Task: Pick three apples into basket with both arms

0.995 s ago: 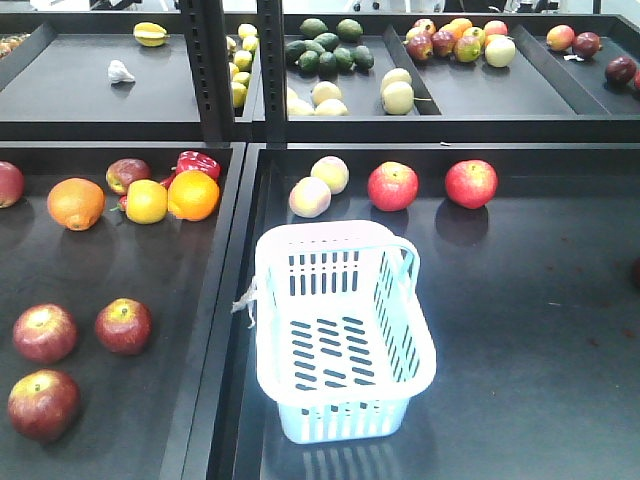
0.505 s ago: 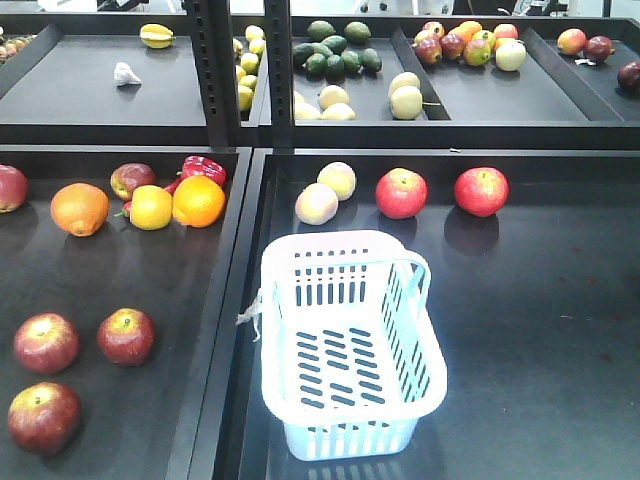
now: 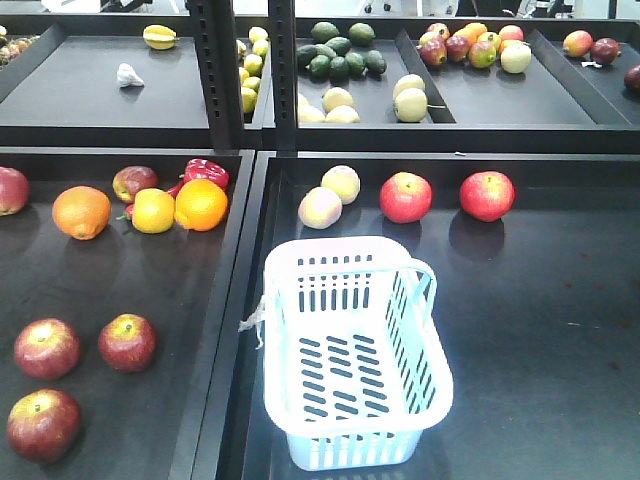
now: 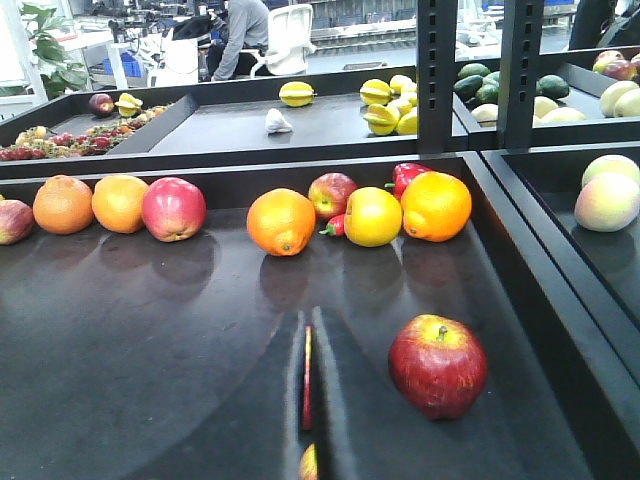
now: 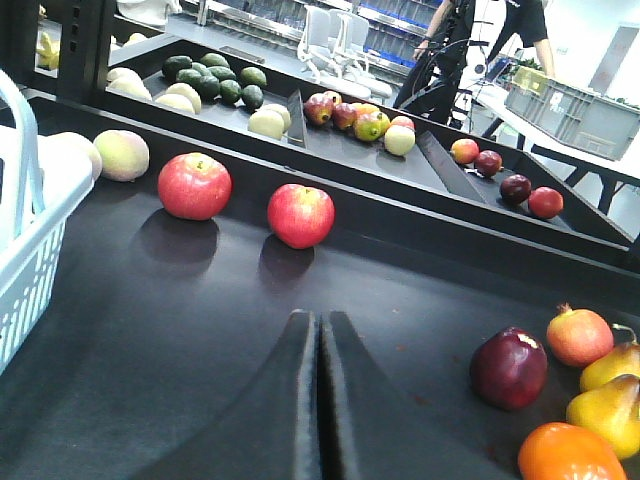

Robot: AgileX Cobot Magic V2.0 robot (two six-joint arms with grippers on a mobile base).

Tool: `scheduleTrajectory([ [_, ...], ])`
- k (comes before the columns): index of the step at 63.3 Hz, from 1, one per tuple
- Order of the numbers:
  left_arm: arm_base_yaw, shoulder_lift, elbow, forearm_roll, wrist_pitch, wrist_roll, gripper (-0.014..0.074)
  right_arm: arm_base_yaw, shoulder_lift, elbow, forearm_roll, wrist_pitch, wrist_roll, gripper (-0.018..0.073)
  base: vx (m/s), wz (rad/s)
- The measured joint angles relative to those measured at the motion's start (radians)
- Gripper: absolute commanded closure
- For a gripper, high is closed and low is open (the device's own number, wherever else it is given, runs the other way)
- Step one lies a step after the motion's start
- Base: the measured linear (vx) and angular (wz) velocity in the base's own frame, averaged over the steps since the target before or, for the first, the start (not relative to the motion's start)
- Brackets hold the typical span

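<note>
Three dark red apples lie in the left tray's front corner: one, a second and a third. The pale blue basket stands empty in the right tray, with a frayed tag on its left side, and its corner shows in the right wrist view. Neither gripper shows in the front view. My left gripper is shut low over the left tray, with one apple to its right and a sliver of another apple seen through the slit between its fingers. My right gripper is shut over the right tray, right of the basket.
Oranges, a yellow fruit and a red pepper lie at the left tray's back. Two brighter red apples and pale fruits sit behind the basket. A black post divides the shelves. A dark fruit lies to the right gripper's right.
The whole scene has slid slightly right and down in the front view, as if the camera moved. The fruit and the basket keep their places relative to each other.
</note>
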Motion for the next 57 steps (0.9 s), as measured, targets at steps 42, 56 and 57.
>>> scheduleTrajectory([
  [42, 0.000, 0.000, 0.000, 0.000, 0.000, 0.000, 0.0603, 0.000, 0.000, 0.000, 0.000, 0.000, 0.000, 0.0563, 0.00, 0.00],
  [56, 0.000, 0.000, 0.000, 0.000, 0.000, 0.000, 0.0603, 0.000, 0.000, 0.000, 0.000, 0.000, 0.000, 0.0563, 0.00, 0.00],
  [57, 0.000, 0.000, 0.000, 0.000, 0.000, 0.000, 0.0603, 0.000, 0.000, 0.000, 0.000, 0.000, 0.000, 0.0563, 0.00, 0.00],
])
